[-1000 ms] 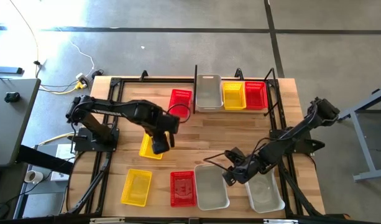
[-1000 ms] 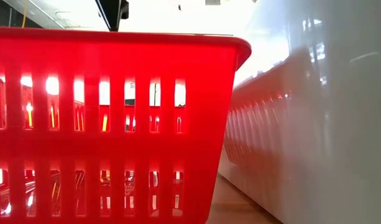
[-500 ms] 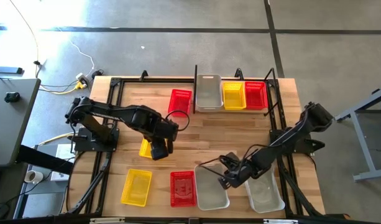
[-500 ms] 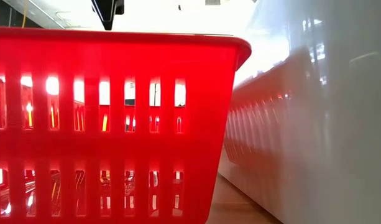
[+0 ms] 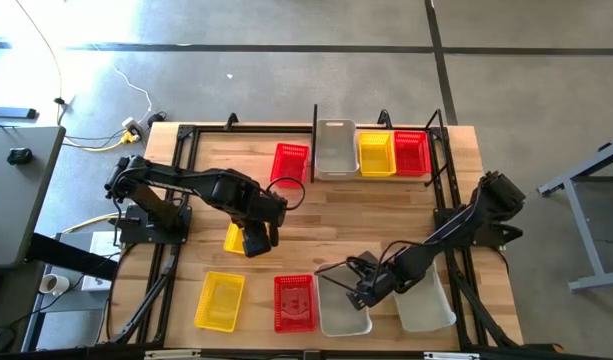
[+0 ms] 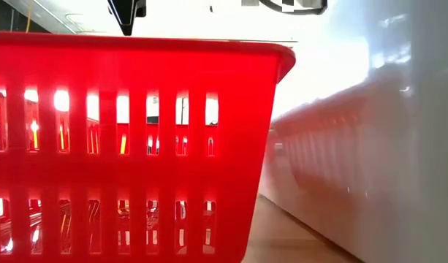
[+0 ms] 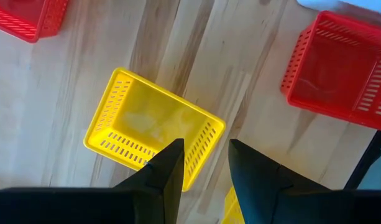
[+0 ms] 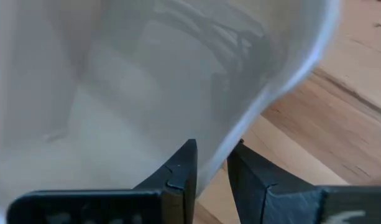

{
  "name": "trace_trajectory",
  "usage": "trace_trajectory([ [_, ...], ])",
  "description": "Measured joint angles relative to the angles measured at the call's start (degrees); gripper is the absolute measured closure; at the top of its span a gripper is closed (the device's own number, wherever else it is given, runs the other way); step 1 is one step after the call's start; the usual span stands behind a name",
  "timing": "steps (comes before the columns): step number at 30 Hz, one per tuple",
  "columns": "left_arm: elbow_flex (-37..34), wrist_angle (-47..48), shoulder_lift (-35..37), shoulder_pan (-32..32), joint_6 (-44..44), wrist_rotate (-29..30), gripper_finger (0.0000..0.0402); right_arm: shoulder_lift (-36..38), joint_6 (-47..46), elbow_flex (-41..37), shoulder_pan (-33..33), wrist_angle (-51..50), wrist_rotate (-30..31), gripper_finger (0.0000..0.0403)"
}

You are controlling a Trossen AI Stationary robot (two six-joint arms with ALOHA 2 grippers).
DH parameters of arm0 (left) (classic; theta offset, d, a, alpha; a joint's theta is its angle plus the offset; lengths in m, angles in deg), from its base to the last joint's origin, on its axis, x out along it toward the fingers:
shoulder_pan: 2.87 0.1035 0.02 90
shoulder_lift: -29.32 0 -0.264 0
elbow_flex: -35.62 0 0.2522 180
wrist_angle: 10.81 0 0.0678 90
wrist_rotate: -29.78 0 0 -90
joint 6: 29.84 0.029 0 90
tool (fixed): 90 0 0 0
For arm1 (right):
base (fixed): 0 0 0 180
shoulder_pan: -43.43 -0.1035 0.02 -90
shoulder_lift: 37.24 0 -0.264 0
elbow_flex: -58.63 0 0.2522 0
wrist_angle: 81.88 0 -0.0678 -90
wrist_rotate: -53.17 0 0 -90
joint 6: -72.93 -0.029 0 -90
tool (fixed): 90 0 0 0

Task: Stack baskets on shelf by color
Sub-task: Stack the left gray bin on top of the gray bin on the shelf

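My left gripper (image 5: 254, 243) (image 7: 206, 155) is open and hovers well above a yellow basket (image 5: 236, 238) (image 7: 153, 127) at mid-table, its fingertips over one short wall. My right gripper (image 5: 358, 292) (image 8: 212, 158) is closing on a clear basket (image 5: 343, 308) near the table's near edge. A second clear basket (image 5: 426, 302) lies under the right arm. A yellow basket (image 5: 219, 300) and a red basket (image 5: 294, 302) (image 6: 128, 146) stand on the near side, and another red one (image 5: 291, 162) on the far side. The shelf (image 5: 316, 125) holds a clear (image 5: 335, 148), a yellow (image 5: 376, 153) and a red basket (image 5: 412, 152). My right gripper straddles the clear basket's far short rim (image 8: 240, 134), one finger inside the basket and one outside over the wood. It comes in slanting down from the far right. The basket's near end rests on the table.
Black arm-mount frames (image 5: 176, 180) run along the table's left and right sides. Bare wood (image 5: 366, 215) lies between the shelf and the near row of baskets. In the low view the red basket and the clear basket's wall (image 6: 370, 146) fill the picture.
My right gripper has moved toward the near edge and down, nudging the clear basket's far rim; from above the basket now looks shorter, its near end staying put. My left gripper has shifted slightly toward the near edge.
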Motion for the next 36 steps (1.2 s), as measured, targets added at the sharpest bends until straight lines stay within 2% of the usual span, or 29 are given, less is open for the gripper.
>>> trace_trajectory([
  [7, 0.0, -0.13, 0.0, 0.01, 2.28, 0.43, 0.0286, 0.14, -1.03, 0.02, 1.53, -0.1, -0.88, 0.0396],
  [19, 0.0, -0.2, 0.0, 1.06, 6.49, 0.69, 0.0286, 0.55, -9.03, 0.27, 0.85, -0.64, -0.67, 0.0402],
  [31, 0.0, -0.57, 0.0, 4.48, 11.23, 1.22, 0.0286, 1.38, -10.05, 9.21, 0.11, -14.67, 1.87, 0.0403],
  [36, 0.0, -0.73, -0.02, 5.85, 14.53, 4.37, 0.0286, 2.04, -10.93, 12.36, 1.22, -21.37, 2.71, 0.0403],
])
